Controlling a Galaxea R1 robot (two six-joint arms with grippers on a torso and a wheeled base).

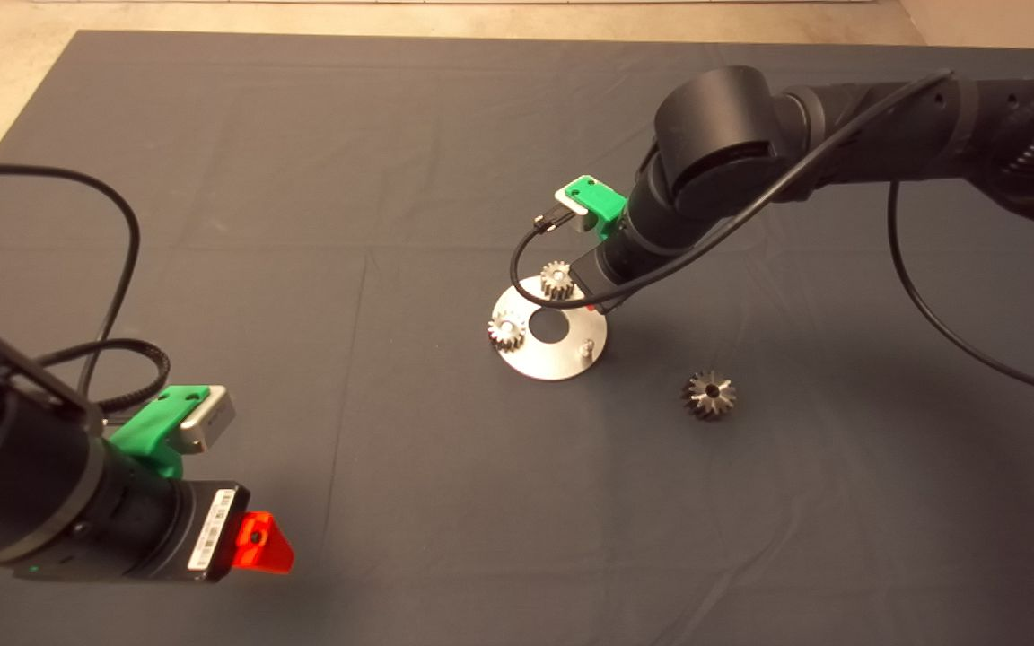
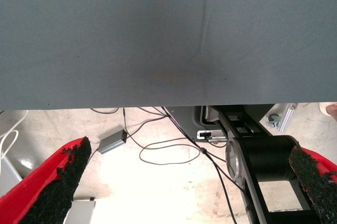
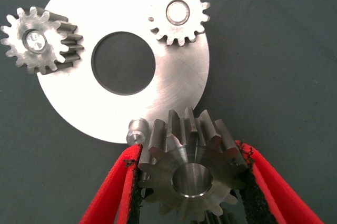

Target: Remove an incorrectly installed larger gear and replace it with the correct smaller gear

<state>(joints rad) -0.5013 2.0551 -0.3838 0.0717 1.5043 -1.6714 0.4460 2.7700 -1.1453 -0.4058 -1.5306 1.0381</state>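
A dark grey mat [image 1: 302, 179] covers the table. Near its middle lies a round, flat, polished steel plate with a large centre hole [image 1: 562, 359]. 2 small grey steel gears [image 1: 556, 279] sit on pegs at the plate's rim, well apart from each other. A 3rd short steel peg [image 3: 136, 129] near the rim stands bare.

The larger gear, a grey steel wheel with flared, sloping teeth and a dark centre hole [image 1: 708, 394], lies on the mat near the plate, clear of it. So the removal looks done.

The right gripper [image 3: 189, 182] reaches in from the right and hovers at the plate's edge. Its 2 red fingers [image 3: 113, 192] are closed against the sides of the smaller gear, a grey steel toothed wheel with a centre hole [image 3: 190, 174]. That gear sits just beside the bare peg, not yet over it. What remains, by my judgement, is to line the hole up with the peg, lower the gear on, and let go.

The left gripper [image 1: 261, 541] waits at the lower left of the mat, fingers spread wide and holding nothing.
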